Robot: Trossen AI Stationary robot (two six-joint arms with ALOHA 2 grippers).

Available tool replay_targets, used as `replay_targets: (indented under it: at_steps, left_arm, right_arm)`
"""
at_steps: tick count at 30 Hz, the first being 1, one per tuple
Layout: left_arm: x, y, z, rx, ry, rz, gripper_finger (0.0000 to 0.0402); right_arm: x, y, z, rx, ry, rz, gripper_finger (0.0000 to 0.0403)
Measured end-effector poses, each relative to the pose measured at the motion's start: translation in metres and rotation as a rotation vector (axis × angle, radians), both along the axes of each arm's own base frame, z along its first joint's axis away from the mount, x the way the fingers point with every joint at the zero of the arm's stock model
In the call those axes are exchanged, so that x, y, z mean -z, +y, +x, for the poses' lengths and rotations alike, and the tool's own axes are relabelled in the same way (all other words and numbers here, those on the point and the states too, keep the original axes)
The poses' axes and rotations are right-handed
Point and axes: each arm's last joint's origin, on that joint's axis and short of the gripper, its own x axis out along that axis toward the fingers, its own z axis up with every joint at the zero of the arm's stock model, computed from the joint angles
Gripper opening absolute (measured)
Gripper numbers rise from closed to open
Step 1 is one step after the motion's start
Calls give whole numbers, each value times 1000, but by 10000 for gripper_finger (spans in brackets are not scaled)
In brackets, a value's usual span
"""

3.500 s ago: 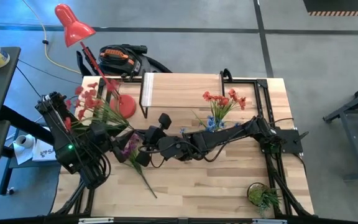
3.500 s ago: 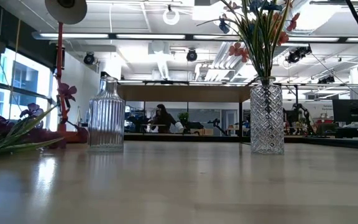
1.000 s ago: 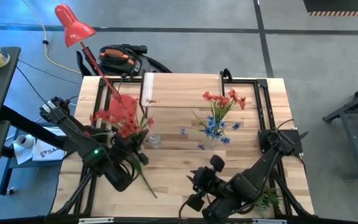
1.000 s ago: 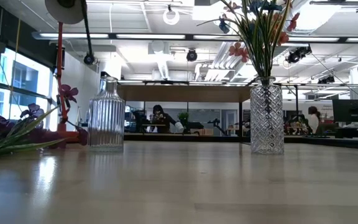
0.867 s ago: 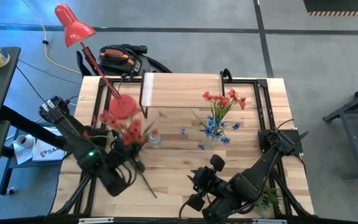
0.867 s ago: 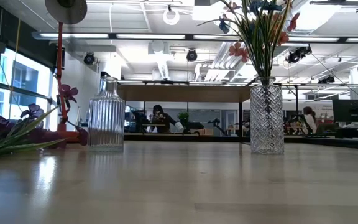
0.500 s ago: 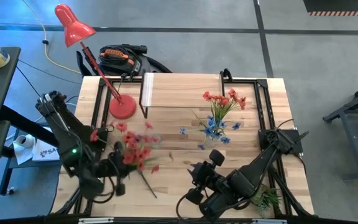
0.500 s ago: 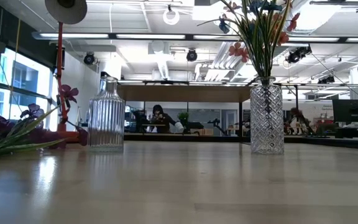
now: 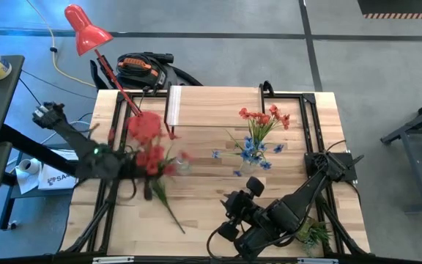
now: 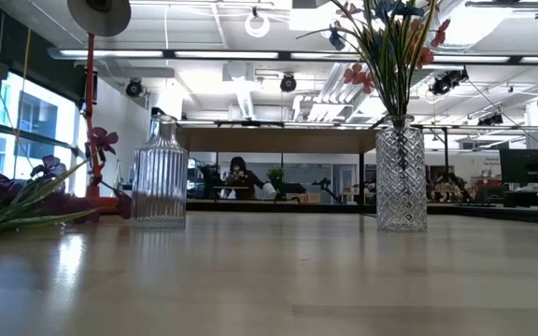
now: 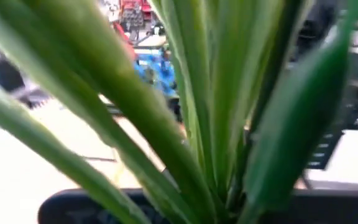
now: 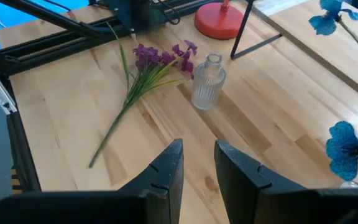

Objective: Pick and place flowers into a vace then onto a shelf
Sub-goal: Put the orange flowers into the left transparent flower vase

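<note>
Fingers of the left gripper are squeezing the red flowers, needing lowering next into the empty vase.

The table was light wood with a smooth slightly glossy finish. The ribbed vase was clear glass. The lamp base looked glossy red.

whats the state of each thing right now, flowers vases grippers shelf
red flowers: held in the air by the left gripper, above the table's left side
left gripper: shut on the red flowers' stems
purple flowers: lying flat on the table
ribbed vase: upright, empty, beside the purple flowers
cut-glass vase: upright, holding red and blue flowers
shelf: nothing on its plank
right gripper: slightly apart, holding nothing, near the front edge
</note>
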Motion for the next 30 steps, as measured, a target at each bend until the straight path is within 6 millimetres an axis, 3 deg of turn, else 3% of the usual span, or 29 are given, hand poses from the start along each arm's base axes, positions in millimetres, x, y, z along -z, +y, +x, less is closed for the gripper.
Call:
replay_targets:
  at_steps: [4,12,30]
  left_arm:
    - [-10,26,5,-6,-41,80,23]
    - [6,58,26,-19,71,135,23]
    - [18,66,35,3,159,115,24]
  right_arm:
    - [0,0,0,3,-7,8,83]
    - [0,0,1,16,-15,19,83]
    - [0,-5,4,25,-4,27,83]
